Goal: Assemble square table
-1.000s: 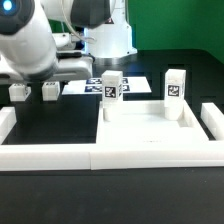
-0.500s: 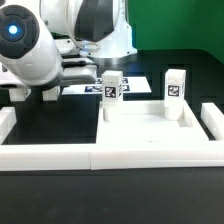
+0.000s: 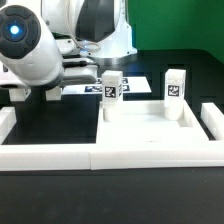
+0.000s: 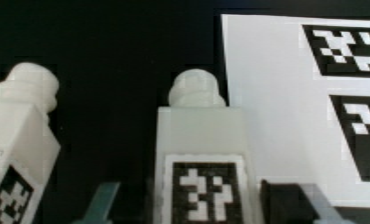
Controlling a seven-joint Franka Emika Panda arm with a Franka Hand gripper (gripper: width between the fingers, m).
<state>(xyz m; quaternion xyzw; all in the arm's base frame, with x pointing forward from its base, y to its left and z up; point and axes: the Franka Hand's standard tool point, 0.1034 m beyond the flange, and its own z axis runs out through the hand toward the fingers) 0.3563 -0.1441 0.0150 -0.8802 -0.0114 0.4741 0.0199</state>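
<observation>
On the black table (image 3: 60,122) the tabletop (image 3: 150,135) lies at the lower right of the exterior view. Its raised rim sits close against the border wall (image 3: 40,155), which runs along the front edge and turns up at both sides. Two legs stand upright at the tabletop's far corners, the left standing leg (image 3: 112,88) and the right standing leg (image 3: 176,85); how deep they sit in the corner holes cannot be told. Between and behind them the marker board (image 3: 135,82) lies flat. The open black surface on the exterior view's left, inside the wall, is the freest room. The arm fills the upper left above it and hides most of what is beneath. Only the ends of both loose legs show below it there. The wrist view shows what that bulk covers. The gripper (image 4: 198,202) is closed, with one finger (image 4: 107,205) on each side of the centred loose leg (image 4: 203,150), holding it. The outer loose leg (image 4: 22,130) lies near and apart, with the marker board's edge (image 4: 271,100) just right of the centred leg.
</observation>
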